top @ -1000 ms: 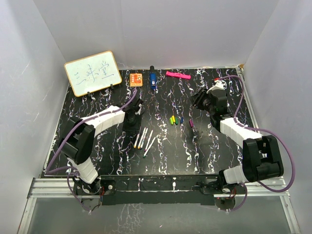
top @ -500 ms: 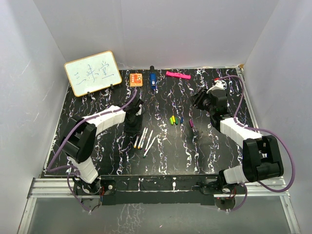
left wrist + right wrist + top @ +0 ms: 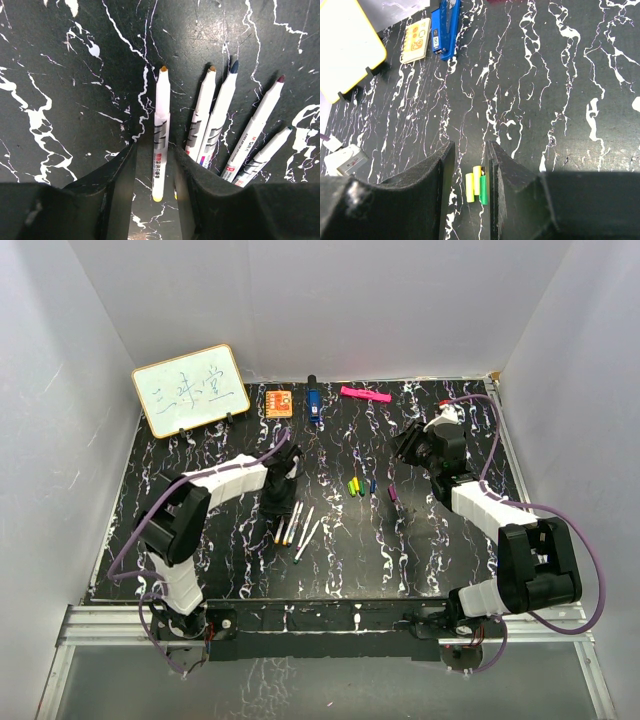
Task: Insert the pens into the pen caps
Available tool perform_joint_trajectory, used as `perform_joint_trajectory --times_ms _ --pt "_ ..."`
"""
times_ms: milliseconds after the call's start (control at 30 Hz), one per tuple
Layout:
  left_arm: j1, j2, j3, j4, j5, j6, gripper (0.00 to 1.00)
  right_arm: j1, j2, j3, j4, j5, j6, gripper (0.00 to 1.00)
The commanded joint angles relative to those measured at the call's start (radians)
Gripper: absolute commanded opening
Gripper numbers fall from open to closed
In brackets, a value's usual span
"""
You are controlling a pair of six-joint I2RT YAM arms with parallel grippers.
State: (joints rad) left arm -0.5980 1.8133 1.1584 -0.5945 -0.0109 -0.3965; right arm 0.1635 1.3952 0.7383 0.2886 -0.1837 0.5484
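Observation:
Several white pens (image 3: 297,525) lie fanned out on the black marbled table (image 3: 200,540). My left gripper (image 3: 279,508) is low over their left end. In the left wrist view its jaws (image 3: 155,150) straddle the orange-tipped pen (image 3: 161,120), with a small gap on each side, so the gripper is open. The other pens (image 3: 220,117) lie just right of the right finger. Yellow and green pen caps (image 3: 355,486) lie mid-table, with a blue one (image 3: 373,485) and a magenta one (image 3: 392,492) nearby. My right gripper (image 3: 470,147) hovers open above and to the right of the yellow caps (image 3: 473,182) and green cap (image 3: 483,190), holding nothing.
A small whiteboard (image 3: 190,390) stands at the back left. An orange notebook, a blue stapler (image 3: 313,403) and a pink bar (image 3: 364,394) lie along the back edge. White walls enclose the table on three sides.
My left gripper has moved right and nearer, onto the leftmost pen, and its jaws have narrowed slightly. The right arm has not moved.

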Motion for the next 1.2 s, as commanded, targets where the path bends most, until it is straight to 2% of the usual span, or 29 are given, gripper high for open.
perform_joint_trajectory --times_ms 0,133,600,700,833,1167 --pt "-0.008 0.036 0.056 -0.090 -0.017 0.004 0.31 0.002 -0.025 0.004 0.036 -0.011 -0.010 0.30" --pt "-0.006 0.072 0.079 -0.126 -0.041 0.014 0.23 0.002 -0.030 0.006 0.035 -0.012 -0.013 0.30" --pt "-0.007 0.121 0.058 -0.137 -0.049 0.023 0.17 0.002 -0.033 -0.002 0.037 -0.010 -0.015 0.30" --pt "-0.007 0.141 0.046 -0.129 -0.043 0.024 0.12 0.001 -0.036 -0.004 0.037 -0.008 -0.016 0.30" --pt "-0.007 0.157 0.014 -0.107 -0.046 0.019 0.00 0.002 -0.039 -0.007 0.037 -0.002 -0.016 0.30" --pt "-0.008 0.101 -0.044 -0.025 -0.068 0.028 0.00 0.022 0.023 0.018 -0.046 -0.016 -0.067 0.30"
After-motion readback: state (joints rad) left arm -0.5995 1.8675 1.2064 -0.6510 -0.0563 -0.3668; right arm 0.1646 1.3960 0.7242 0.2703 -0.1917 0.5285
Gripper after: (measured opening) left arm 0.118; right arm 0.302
